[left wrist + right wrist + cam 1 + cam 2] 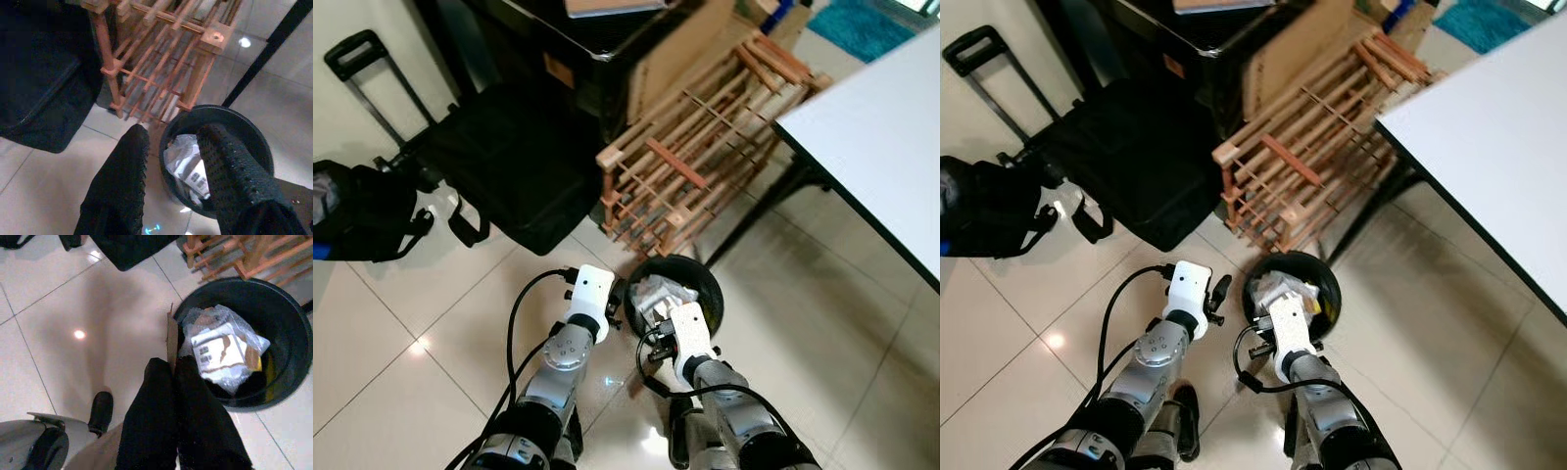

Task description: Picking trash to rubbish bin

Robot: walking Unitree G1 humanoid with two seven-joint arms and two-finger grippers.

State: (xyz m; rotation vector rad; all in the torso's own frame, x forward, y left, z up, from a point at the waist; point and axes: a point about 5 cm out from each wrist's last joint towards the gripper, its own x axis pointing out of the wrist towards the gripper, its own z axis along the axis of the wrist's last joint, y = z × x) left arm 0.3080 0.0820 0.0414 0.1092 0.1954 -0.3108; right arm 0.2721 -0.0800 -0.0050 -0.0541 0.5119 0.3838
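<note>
The main risk from here is a miss at the rim: the right hand [172,369] is pinched shut on a thin brown piece of cardboard [171,340] that stands on edge right at the near lip of the black bin [288,357], low in the centre of the head views, and if the fingers let go now the piece could, by my judgement, tip outward onto the tiled floor [391,323] rather than in. The bin looks light and stands free on smooth tile, so a nudge from either arm could also slide or tip it toward the wooden rack [695,157] just behind it. Crumpled plastic wrap and a printed packet [222,350] already lie heaped inside, and a flat piece laid on that heap might slip back out. The left hand [171,161] hangs just beside the bin's left rim, its two black fingers spread well apart and holding nothing — one finger crosses the bin's opening in the left wrist view, close enough that a careless swing would knock the rim. A black bag [509,166] lies in the upper left of the head views and a white table [881,147] fills the upper right.
</note>
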